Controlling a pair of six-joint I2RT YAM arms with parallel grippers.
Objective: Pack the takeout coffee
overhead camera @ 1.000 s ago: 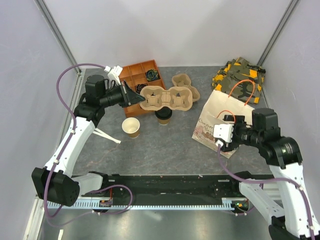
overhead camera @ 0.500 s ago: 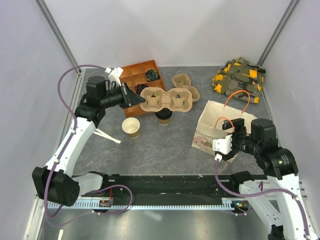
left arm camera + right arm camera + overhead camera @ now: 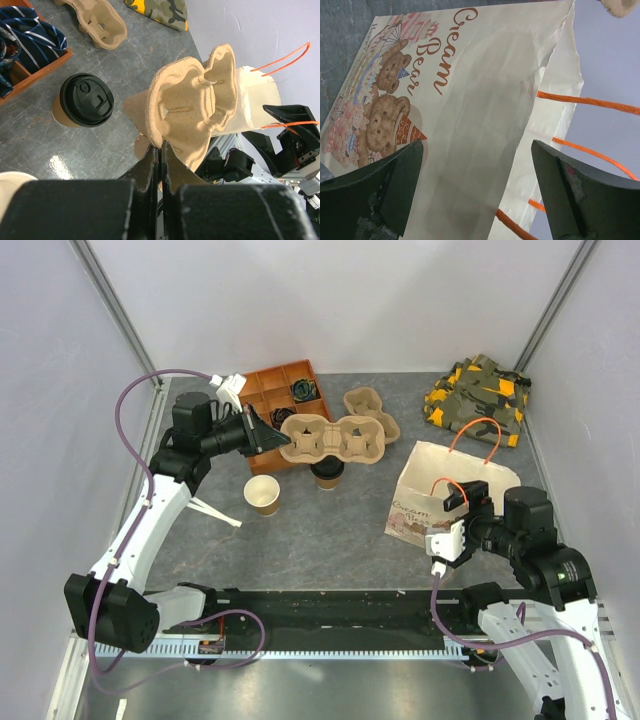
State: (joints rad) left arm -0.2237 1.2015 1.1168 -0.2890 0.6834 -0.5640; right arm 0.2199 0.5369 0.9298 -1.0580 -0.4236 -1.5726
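Observation:
The takeout coffee (image 3: 327,473), a tan cup with a black lid (image 3: 82,100), stands on the table, partly under the front edge of the brown pulp carrier (image 3: 335,437). My left gripper (image 3: 272,436) is shut on the left rim of that carrier (image 3: 192,115) and holds it lifted above the table; in the left wrist view its jaws (image 3: 162,146) pinch the pulp edge. My right gripper (image 3: 450,520) is open at the near side of the white paper bag (image 3: 432,485). In the right wrist view the printed bag (image 3: 470,100) fills the space beyond the gripper (image 3: 477,150), which touches nothing.
A lidless tan cup (image 3: 262,494) stands left of the coffee. An orange wooden box (image 3: 270,392) with compartments is at the back, a smaller pulp carrier (image 3: 365,402) is beside it, and camouflage cloth (image 3: 478,397) lies at the back right. A white stick (image 3: 215,512) lies near the left arm.
My right gripper has opened wider. The left arm and carrier have hardly moved.

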